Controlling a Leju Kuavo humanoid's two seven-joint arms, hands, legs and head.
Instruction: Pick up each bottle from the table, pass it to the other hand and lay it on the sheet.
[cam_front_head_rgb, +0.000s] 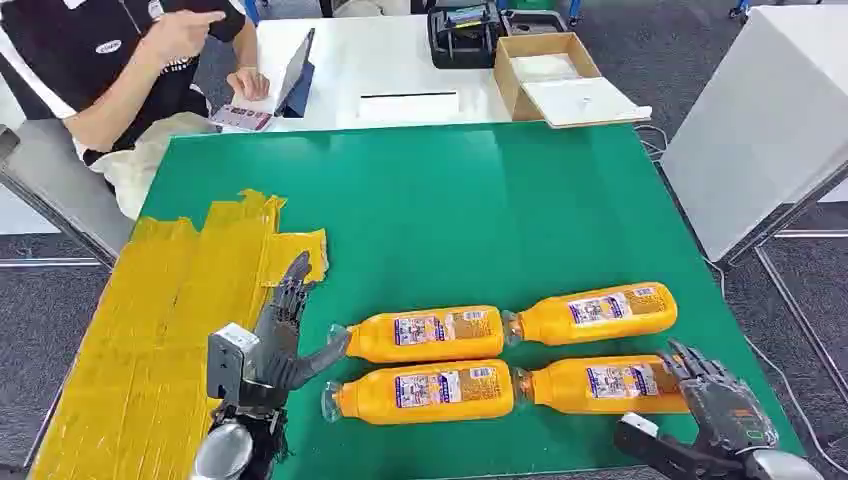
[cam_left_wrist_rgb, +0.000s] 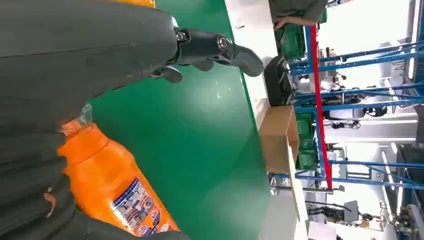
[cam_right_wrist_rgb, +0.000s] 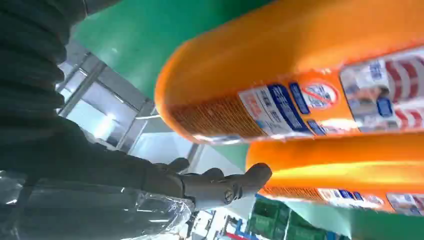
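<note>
Head view: four orange plastic bottles with printed labels lie on their sides in the lower middle of the frame, on the green table mat (cam_front_head_rgb: 480, 200), in two rows of two. The near-right bottle (cam_front_head_rgb: 600, 385) has its base just beside the right hand (cam_front_head_rgb: 722, 400) in the lower right corner; its fingers are spread and hold nothing. The left hand (cam_front_head_rgb: 280, 335), lower left, is also empty with fingers apart, and its thumb reaches toward the cap of the far-left bottle (cam_front_head_rgb: 425, 335). The yellow taped sheet (cam_front_head_rgb: 160, 310) lies at the left side.

I judge that the bottles are full, so rather heavy, stiff and smooth; they may roll. The best hold is around the middle of the body, over the label.

Left wrist view: the left hand's fingers (cam_left_wrist_rgb: 220, 47) stretch open above the mat, and an orange bottle's shoulder (cam_left_wrist_rgb: 110, 185) is at the lower left.

Right wrist view: two glossy bottle bodies fill the right side, and the right hand's fingers are near them; I cannot tell if they touch.
</note>
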